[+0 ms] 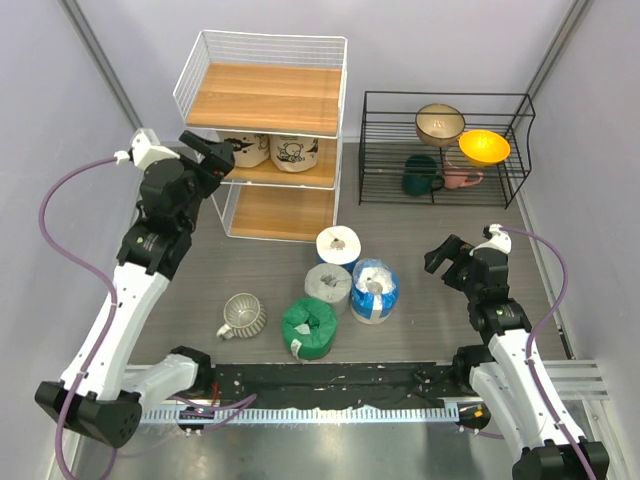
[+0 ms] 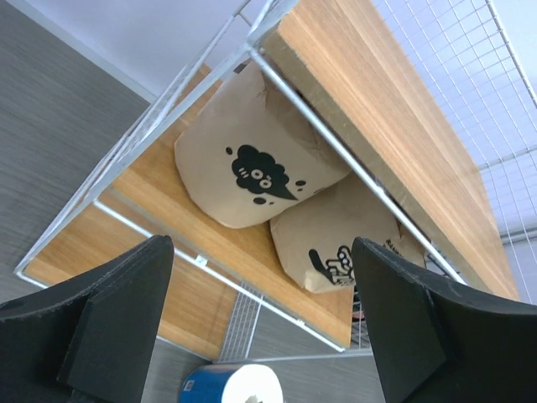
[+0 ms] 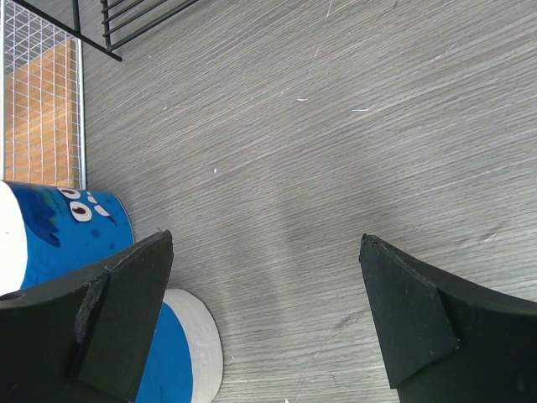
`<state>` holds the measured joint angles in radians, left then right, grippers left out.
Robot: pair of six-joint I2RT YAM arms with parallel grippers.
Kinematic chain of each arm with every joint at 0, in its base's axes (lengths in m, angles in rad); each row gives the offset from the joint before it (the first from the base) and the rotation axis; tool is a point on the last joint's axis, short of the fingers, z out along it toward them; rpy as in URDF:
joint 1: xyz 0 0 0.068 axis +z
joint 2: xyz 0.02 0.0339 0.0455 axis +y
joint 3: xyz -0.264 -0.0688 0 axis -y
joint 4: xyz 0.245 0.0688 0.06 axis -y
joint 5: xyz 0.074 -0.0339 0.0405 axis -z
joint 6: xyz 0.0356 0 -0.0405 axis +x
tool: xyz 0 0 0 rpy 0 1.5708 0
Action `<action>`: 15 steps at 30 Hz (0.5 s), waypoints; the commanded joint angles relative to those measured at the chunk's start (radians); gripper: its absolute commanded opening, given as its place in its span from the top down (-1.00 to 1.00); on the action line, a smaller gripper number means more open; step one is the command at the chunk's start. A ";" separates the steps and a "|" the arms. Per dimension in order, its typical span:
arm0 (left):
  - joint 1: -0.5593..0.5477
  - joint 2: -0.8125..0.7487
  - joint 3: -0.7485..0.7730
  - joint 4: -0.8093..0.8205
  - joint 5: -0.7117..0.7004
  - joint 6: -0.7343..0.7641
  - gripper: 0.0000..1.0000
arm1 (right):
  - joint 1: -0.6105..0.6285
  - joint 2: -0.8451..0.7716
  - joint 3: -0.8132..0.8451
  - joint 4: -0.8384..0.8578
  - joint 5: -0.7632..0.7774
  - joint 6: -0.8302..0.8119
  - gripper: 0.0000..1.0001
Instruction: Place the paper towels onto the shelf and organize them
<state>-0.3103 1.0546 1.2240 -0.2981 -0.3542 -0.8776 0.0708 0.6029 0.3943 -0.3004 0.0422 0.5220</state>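
Hovering beside shelf (image 1: 265, 98), left fingers (image 2: 109, 311) spread, two tan rolls (image 2: 252, 168) shelved

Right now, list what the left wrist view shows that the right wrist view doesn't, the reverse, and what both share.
Left wrist only: two tan paper towels with cartoon print, side by side on the middle board of the shelf. Right wrist only: a corner of the black wire rack and a second, blue-white roll. Both: the shelf's white wire and wood, a blue roll near it, the grey table, and an open gripper: the left gripper in one, the right gripper in the other.
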 commanded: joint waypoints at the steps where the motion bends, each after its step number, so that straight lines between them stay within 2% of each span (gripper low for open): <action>1: 0.019 -0.093 -0.038 -0.038 0.017 0.032 -0.87 | 0.004 0.006 0.011 0.032 -0.004 0.003 -0.98; 9: 0.095 -0.244 -0.144 -0.148 -0.016 0.002 -0.99 | 0.004 0.005 0.009 0.030 -0.004 0.001 -0.98; 12: 0.160 -0.229 -0.152 -0.151 0.026 -0.018 -0.99 | 0.003 0.005 0.011 0.030 -0.007 0.001 -0.98; 15: 0.218 -0.194 -0.152 -0.138 0.130 -0.043 -0.99 | 0.003 0.003 0.011 0.030 -0.007 0.001 -0.98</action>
<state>-0.1535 0.8185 1.0760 -0.4404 -0.3302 -0.8902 0.0708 0.6090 0.3943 -0.3004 0.0418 0.5220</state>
